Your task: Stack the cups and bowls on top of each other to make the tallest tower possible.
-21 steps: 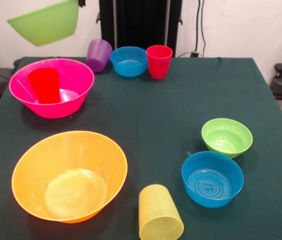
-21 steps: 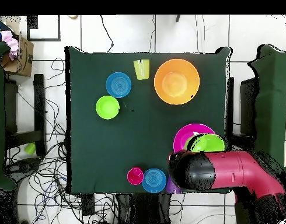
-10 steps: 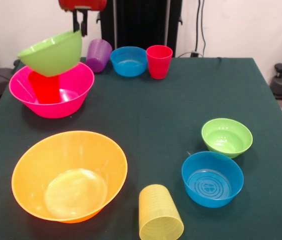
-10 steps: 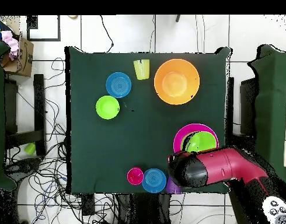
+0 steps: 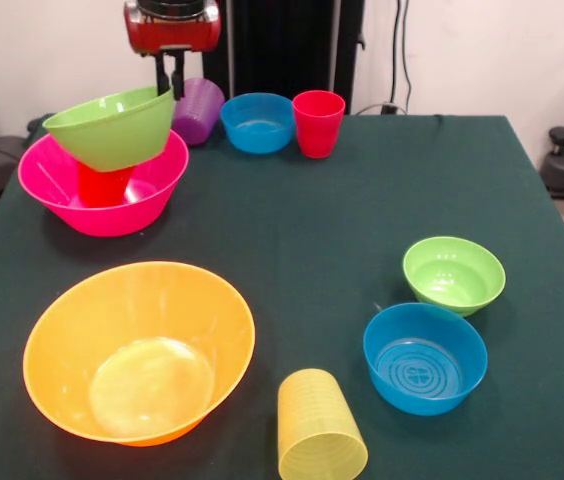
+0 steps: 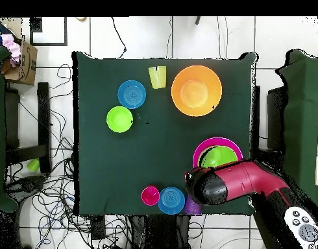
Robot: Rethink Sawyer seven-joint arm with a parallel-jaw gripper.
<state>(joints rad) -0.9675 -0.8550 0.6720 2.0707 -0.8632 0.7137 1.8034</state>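
One medium lime green bowl [image 5: 110, 127], pinched at its far rim by the gripper [image 5: 169, 82], sits tilted on the bright red cup [image 5: 103, 184] inside the hot pink bowl [image 5: 62, 195]; level it before letting go.

text: none legible | labels/brands: none | nos./signs: none on cups, bowls or table

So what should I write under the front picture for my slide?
Robot gripper sets a green bowl on the red cup inside the pink bowl.
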